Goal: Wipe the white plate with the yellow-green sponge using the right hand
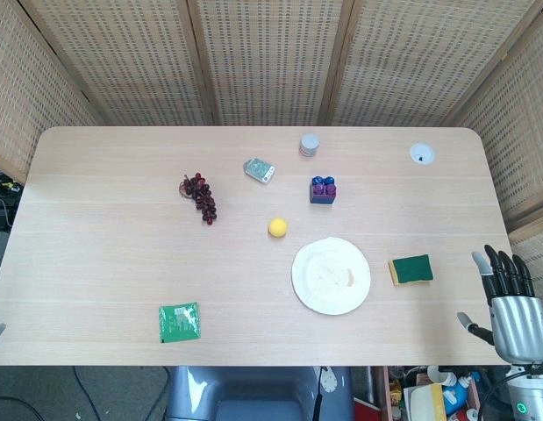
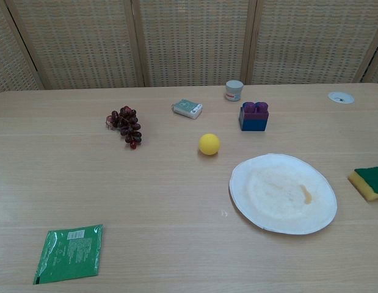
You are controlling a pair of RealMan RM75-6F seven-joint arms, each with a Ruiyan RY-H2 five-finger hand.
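Sponge (image 1: 410,269) lies just right of white plate (image 1: 332,275), untouched | right hand (image 1: 510,303) empty, fingers extended, off table edge | reach left, grip sponge across its sides, green face up.

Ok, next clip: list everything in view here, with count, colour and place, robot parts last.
white plate: one, white with an orange-brown smear, front right of centre.
sponge: one, yellow with a green top, just right of the plate, apart from it.
yellow ball: one, yellow, behind the plate's left side.
grapes: one bunch, dark red, left of centre.
green packet: one, green, front left.
small box: one, grey-green and white, centre back.
toy block: one, blue with purple studs, behind the plate.
small jar: one, grey-white, far back.
table port: one, white, back right.
table: one, light wood.
right hand: one, silver with black fingers, off the table's right front edge, holding nothing.
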